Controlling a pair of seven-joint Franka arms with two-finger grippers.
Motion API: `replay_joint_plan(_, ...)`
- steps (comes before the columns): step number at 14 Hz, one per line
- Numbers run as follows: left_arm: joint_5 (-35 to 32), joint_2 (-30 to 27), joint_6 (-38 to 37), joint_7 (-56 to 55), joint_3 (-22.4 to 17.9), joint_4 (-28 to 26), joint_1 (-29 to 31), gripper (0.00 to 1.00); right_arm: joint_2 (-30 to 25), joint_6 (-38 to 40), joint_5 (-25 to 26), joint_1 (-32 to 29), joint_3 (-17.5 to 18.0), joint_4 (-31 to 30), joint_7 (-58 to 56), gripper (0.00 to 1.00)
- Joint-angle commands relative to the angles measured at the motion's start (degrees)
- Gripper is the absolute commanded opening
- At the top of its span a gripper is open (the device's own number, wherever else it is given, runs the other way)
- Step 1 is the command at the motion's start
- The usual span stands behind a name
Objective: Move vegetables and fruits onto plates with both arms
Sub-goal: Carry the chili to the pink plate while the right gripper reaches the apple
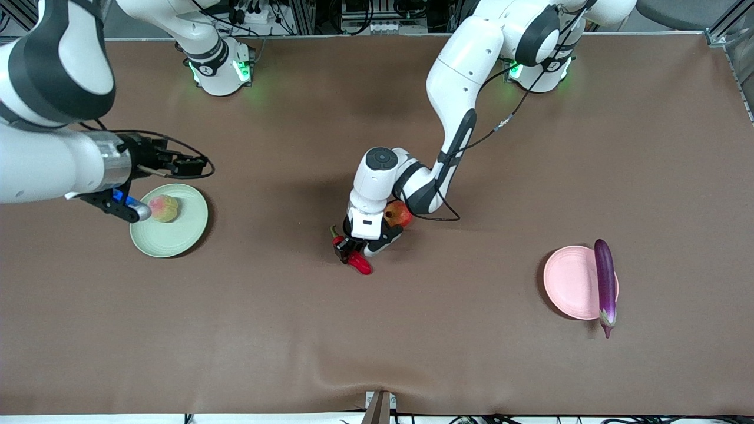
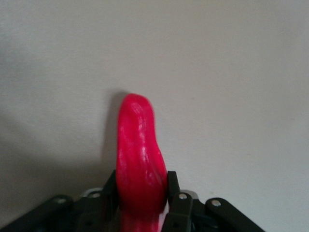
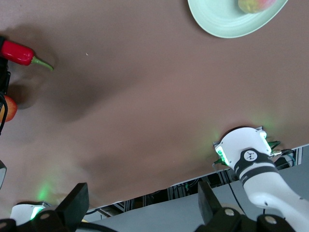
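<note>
The left pincer is clamped on the red chili pepper low on the bench, the pomegranate just beside it. The right pincer, fingers apart and empty, moves high up near the green plate holding the peach. This looks like the chili pickup; next comes lifting and carrying it toward the pink plate, well away at the left arm's end, where the eggplant lies across the rim.

Chili pepper: glossy, smooth. Eggplant: glossy. Plates, green and pink: matt. Table cover: matt brown cloth, slightly wrinkled.
</note>
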State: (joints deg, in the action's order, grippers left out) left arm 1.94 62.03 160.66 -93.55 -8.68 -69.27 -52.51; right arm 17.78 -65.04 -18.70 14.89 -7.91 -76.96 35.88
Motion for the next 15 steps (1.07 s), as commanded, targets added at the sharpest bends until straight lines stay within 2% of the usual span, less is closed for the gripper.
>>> replay_joint_plan(1,0.0,-4.6,-1.9,-0.7,-1.9,-0.8,-0.4,0.00,-0.2,-0.4,-0.2,-0.4,2.8,0.2,2.9,1.00)
replay_joint_plan(3,-0.1,-7.5,-4.0,-0.5,-3.7,-0.7,-0.1,0.00,-0.2,-4.3,-0.6,-0.4,3.9,0.0,5.5,1.00)
replay_joint_plan(6,-0.2,-12.4,-8.6,-0.1,-5.2,-1.1,1.4,0.00,0.3,-9.6,-0.6,0.7,7.7,-0.6,12.7,1.00)
replay_joint_plan(10,0.4,-18.6,-21.6,8.9,-4.7,-1.1,7.2,0.00,3.7,-19.9,-0.7,4.2,11.9,-0.8,25.1,1.00)
replay_joint_plan(15,0.7,-22.7,-32.5,21.0,-4.3,-1.7,14.7,0.00,9.8,-32.8,-1.9,10.2,12.0,-0.8,33.2,1.00)
